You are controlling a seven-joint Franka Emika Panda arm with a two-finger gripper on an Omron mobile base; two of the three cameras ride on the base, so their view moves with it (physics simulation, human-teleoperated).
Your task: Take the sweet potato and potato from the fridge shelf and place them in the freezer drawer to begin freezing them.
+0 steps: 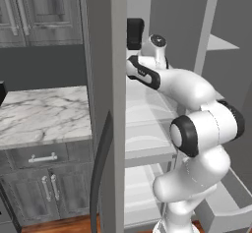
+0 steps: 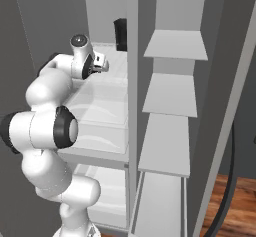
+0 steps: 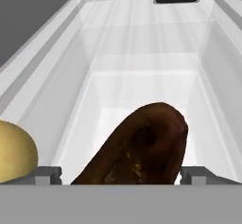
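A dark brown, knobbly, elongated sweet potato (image 3: 142, 145) lies on the ribbed translucent white fridge shelf (image 3: 142, 43), its length running away from the camera toward the shelf's back, close up in the hand view. A smooth, rounded pale yellow potato (image 3: 14, 150) sits on the same shelf to its left, apart from it and cut off by the picture's edge

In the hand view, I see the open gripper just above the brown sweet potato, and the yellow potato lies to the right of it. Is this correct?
Not quite: the side is wrong. In the hand view the yellow potato lies to the left of the brown sweet potato, at the picture's left edge, not to the right. The rest holds: the gripper is open, with the sweet potato between its fingertips.
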